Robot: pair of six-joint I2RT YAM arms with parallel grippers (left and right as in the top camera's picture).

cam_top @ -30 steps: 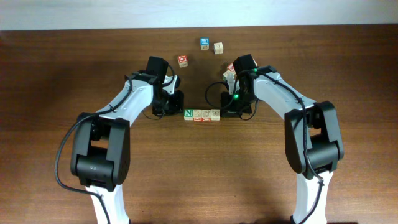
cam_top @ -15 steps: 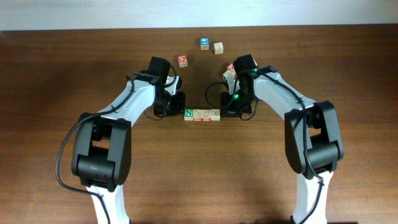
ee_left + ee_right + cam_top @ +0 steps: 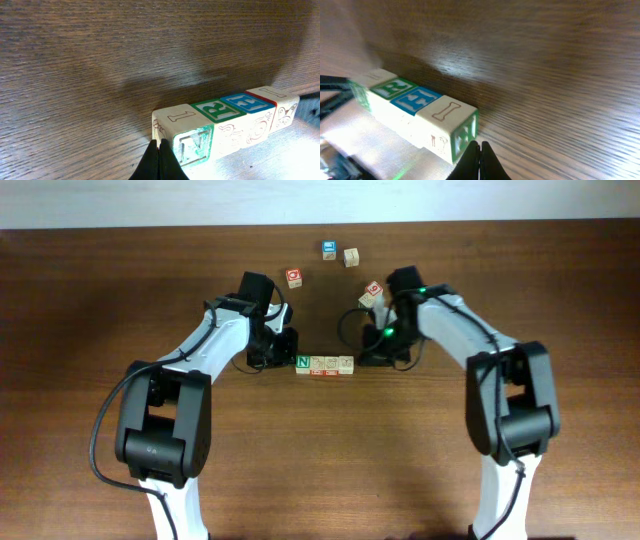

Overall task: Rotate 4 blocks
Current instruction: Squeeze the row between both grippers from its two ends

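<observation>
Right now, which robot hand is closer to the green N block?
Left. The left gripper sits right beside the green N block; the right gripper is at the opposite end of the row.

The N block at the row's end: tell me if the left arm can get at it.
Probably yes: the left gripper, shut, sits right beside the N block, with nothing between them.

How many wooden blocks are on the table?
9: a row of four at centre, three loose blocks farther back, two blocks by the right arm. More may be hidden.
</observation>
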